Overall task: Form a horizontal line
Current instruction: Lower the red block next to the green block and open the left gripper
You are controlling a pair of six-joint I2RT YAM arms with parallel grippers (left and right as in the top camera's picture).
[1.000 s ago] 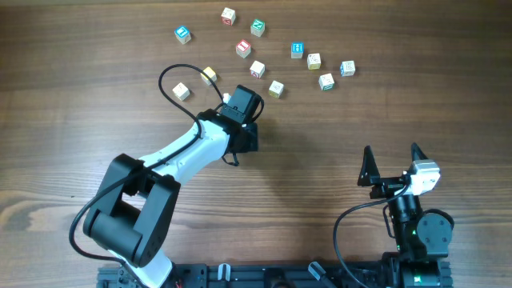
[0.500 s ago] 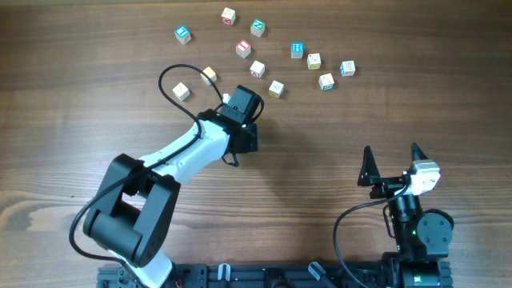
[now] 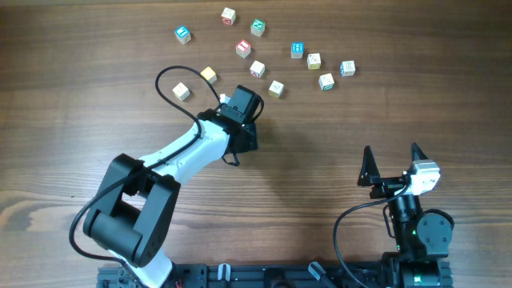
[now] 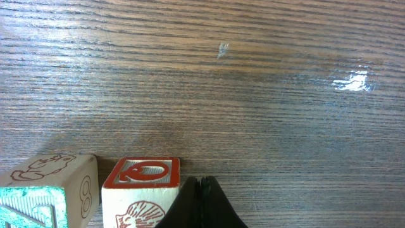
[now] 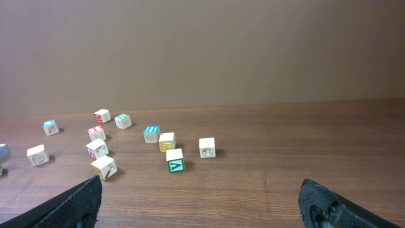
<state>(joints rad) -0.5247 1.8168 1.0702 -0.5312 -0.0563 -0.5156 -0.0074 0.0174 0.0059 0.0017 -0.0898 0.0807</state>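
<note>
Overhead: letter cubes [image 3: 257, 69] lie scattered, loose and apart, across the far worktop [image 3: 360, 104]. Right pincer [image 3: 391, 150] stands at the near edge, spread wide and empty.
Left wrist: left pincer [image 4: 201, 193] closed on nothing, tips just beside a red-topped cube [image 4: 140, 180].
Right wrist: cubes well ahead of the spread fingers.

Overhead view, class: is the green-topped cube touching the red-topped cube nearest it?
Apart. The overhead view shows a clear gap between the green-topped cube and the red-topped cube.

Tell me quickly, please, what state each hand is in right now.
Left hand: closed, holding nothing.
Right hand: open, holding nothing.
</note>
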